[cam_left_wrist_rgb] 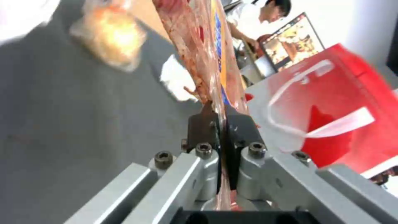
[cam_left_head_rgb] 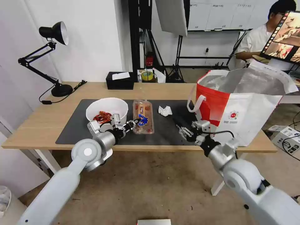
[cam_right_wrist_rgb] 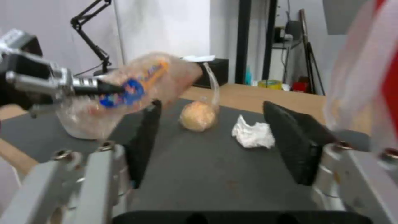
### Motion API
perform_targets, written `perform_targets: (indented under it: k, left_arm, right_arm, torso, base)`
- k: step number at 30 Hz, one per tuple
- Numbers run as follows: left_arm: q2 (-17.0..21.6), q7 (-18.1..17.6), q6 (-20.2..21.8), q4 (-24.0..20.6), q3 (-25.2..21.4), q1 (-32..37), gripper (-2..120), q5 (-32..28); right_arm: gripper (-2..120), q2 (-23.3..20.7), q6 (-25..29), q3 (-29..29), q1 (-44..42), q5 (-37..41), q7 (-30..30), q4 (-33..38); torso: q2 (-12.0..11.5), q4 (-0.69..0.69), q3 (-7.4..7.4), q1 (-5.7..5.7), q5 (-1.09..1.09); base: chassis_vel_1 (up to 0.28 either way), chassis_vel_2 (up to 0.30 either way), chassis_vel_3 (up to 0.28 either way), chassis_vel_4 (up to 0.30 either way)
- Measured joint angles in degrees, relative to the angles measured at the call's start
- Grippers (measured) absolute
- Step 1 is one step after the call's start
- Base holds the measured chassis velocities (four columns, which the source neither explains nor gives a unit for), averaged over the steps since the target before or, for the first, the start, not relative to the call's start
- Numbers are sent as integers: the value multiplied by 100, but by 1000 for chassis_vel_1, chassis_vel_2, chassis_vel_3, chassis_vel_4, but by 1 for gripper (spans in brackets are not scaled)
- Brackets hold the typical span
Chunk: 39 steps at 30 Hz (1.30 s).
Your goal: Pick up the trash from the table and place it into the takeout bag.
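Left tool clamped on near rim of clear hinged plastic food tray, light, thin, likely flexing, lifted above dark mat right of white bowl; right tool spread apart, empty.

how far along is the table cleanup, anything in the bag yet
Nothing visibly bagged yet. In hand: the left gripper is shut on the clear food tray, lifted off the mat. Left on the table: bowl of red shells, crumpled tissue, small bag with tan lump. The right gripper waits open beside the takeout bag.
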Motion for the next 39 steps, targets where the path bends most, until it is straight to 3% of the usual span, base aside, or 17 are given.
perform_targets:
  k: [7, 16, 22, 25, 32, 34, 39]
  left_arm:
    - [167, -25, -22, -97, 92, -573, 0, -246]
    - [60, -179, -94, 12, 766, -1867, 0, -641]
    - [-319, -201, -155, 483, 1478, -2795, 0, -679]
    - [-699, -195, -263, 947, 2047, -3453, 0, -651]
    - [-1236, -176, -346, 1612, 2504, -4198, 0, -648]
    - [-1693, -150, -380, 2073, 2788, -4633, 0, -582]
    - [-2194, -11, -432, 2635, 2999, -4949, 0, -301]
  right_arm:
    - [98, 186, 389, 594, -965, -294, -137, 162]
    - [100, 708, 684, 839, -1790, -686, -314, 251]
    - [100, 944, 730, 868, -1961, -912, -352, 304]
    - [100, 1049, 743, 881, -2033, -1013, -358, 304]
    - [100, 1208, 746, 819, -2121, -1124, -421, 305]
    - [100, 1295, 746, 758, -2167, -1166, -467, 312]
    - [100, 1312, 746, 705, -2175, -1211, -473, 312]
  torso:
    - [0, 0, 0, 1, -1]
    - [-1, 0, 0, 0, -1]
    - [-1, 1, 1, 1, -1]
    - [-1, 0, 1, 1, 0]
    - [-2, 0, 1, 2, 1]
    - [-1, 0, 1, 2, 1]
    - [-2, -1, 1, 1, 2]
  base:
    - [0, 0, 0, 0]
    - [0, 0, 0, 0]
    - [0, 0, 0, 0]
    - [0, 0, 0, 0]
    - [0, 0, 0, 0]
    - [0, 0, 0, 0]
    - [0, 0, 0, 0]
